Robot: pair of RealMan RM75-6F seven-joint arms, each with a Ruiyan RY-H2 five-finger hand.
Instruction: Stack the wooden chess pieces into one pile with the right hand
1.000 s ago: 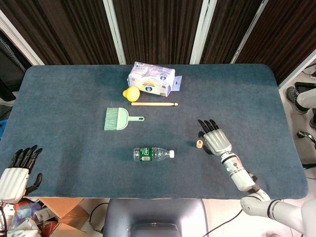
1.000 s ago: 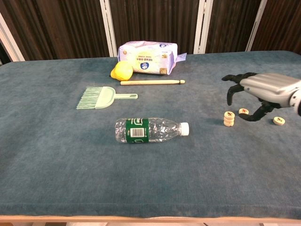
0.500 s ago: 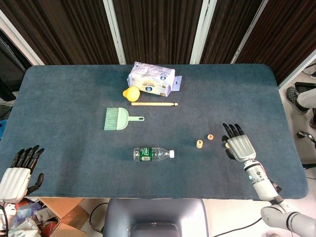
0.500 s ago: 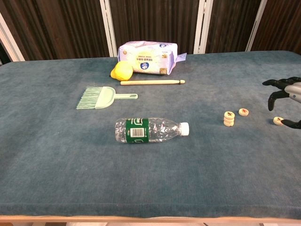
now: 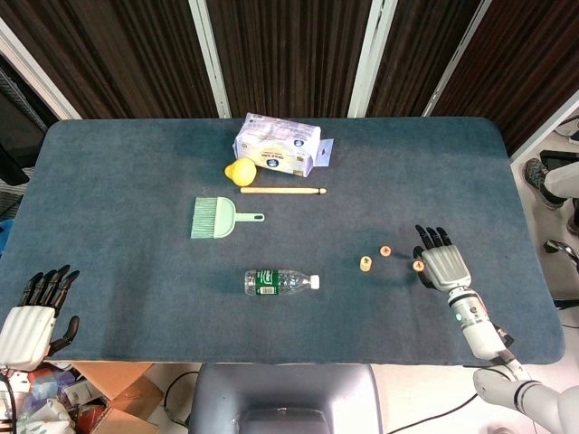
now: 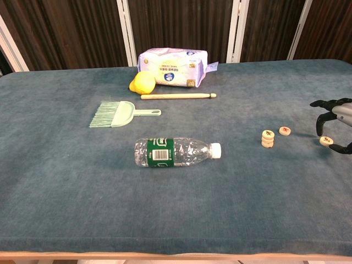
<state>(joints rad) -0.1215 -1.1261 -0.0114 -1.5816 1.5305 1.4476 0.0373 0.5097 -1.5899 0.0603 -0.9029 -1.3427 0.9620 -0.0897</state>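
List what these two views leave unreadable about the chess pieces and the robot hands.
- Chest view: right robot hand is cut by the frame edge; contact with the loose piece is unclear.
- Head view: stack is too small to count; chest view suggests several.
- Left robot hand is absent from chest view.

Taking the water bottle (image 5: 281, 282) as the dial's centre in the head view, the hand brush (image 5: 222, 219) lies at ten o'clock and the wooden stick (image 5: 282, 191) at twelve, with the lemon (image 5: 241, 170) and the tissue pack (image 5: 278, 145) just behind it. At three o'clock come the stacked chess pieces (image 5: 365, 263), then a single piece (image 5: 385, 250), then another piece (image 5: 418, 266) beside the right hand (image 5: 441, 266). The left hand (image 5: 32, 316) sits at nine o'clock, off the table (image 5: 109, 181).
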